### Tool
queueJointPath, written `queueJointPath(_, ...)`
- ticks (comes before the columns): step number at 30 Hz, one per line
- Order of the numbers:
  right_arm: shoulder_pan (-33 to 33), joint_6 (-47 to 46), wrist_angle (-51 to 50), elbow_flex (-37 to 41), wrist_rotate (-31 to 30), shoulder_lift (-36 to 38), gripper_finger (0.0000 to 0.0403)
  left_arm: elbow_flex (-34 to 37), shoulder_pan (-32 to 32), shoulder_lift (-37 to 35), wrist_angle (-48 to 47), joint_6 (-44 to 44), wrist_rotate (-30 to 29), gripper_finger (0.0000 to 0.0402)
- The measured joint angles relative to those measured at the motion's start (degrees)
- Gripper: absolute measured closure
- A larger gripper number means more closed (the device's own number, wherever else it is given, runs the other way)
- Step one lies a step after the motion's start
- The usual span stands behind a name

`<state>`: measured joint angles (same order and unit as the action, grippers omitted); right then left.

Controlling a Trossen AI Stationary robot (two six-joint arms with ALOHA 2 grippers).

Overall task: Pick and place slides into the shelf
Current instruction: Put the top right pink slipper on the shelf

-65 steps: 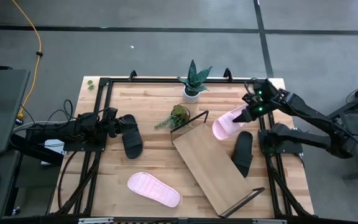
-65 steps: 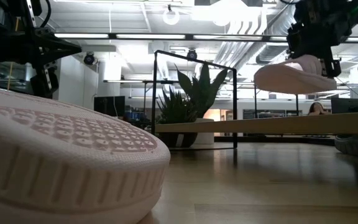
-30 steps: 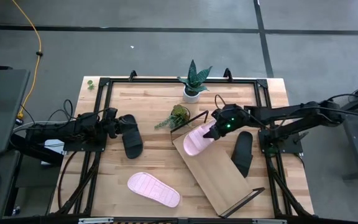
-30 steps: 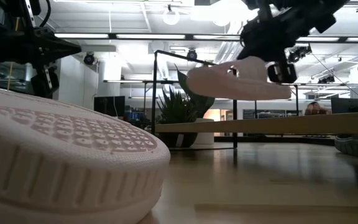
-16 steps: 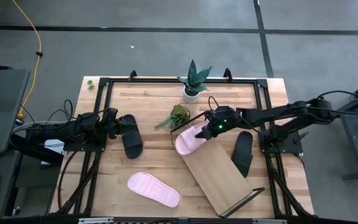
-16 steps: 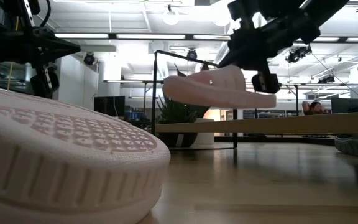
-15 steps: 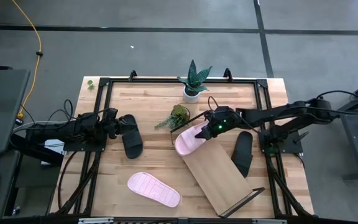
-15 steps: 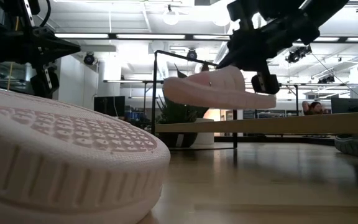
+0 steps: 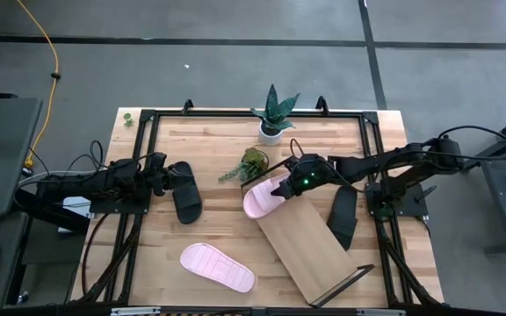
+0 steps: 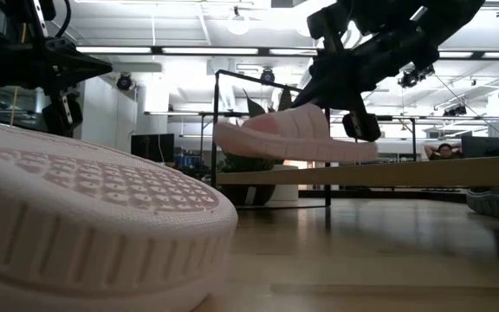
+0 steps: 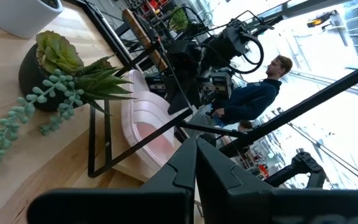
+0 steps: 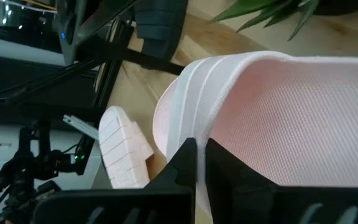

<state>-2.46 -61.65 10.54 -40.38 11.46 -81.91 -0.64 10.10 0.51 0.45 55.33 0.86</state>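
Right pincer (image 9: 299,183) closed on the strap of a pink slide (image 9: 264,199), carrying it just above the far end of the shelf (image 9: 310,246), beside the wire frame end (image 9: 267,168). In the low view the slide (image 10: 293,139) hangs a little above the board, toe out past the frame, sole roughly level, not yet resting

Left pincer (image 9: 158,174) waits at the left edge of the surface (image 9: 218,149), just beside a black slide (image 9: 184,191); fingers seen in its wrist view look closed with nothing between them. Second pink slide (image 9: 217,267) lies on the surface near the front, second black slide (image 9: 343,216) right of the shelf

Risks, judged from here:
- Slide overhangs the board's end; if released now the toe may tip off over the edge onto the surface
- Wire frame stands close to the slide's side; a sideways drift could snag strap or sole and shove the shelf, which sits skewed and looks light
- Succulent (image 9: 253,163) is near that same corner; a wide swing could knock it
- Grip is on the strap only, so the slide may swing or land crooked
- Poor placement could leave too little board for the other three
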Motion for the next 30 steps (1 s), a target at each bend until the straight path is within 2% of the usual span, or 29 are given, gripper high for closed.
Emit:
queueJointPath(22, 0.0, 0.3, -0.41, 0.0, -1.55, 0.02, 0.0396, -0.01, -0.01, 0.0, 0.0, -1.11, 0.0, 0.0401)
queueJointPath(30, 0.0, -0.02, -1.62, 0.0, -2.64, 0.04, 0.0343, -0.01, -0.01, 0.0, 0.0, -1.29, 0.0, 0.0401)
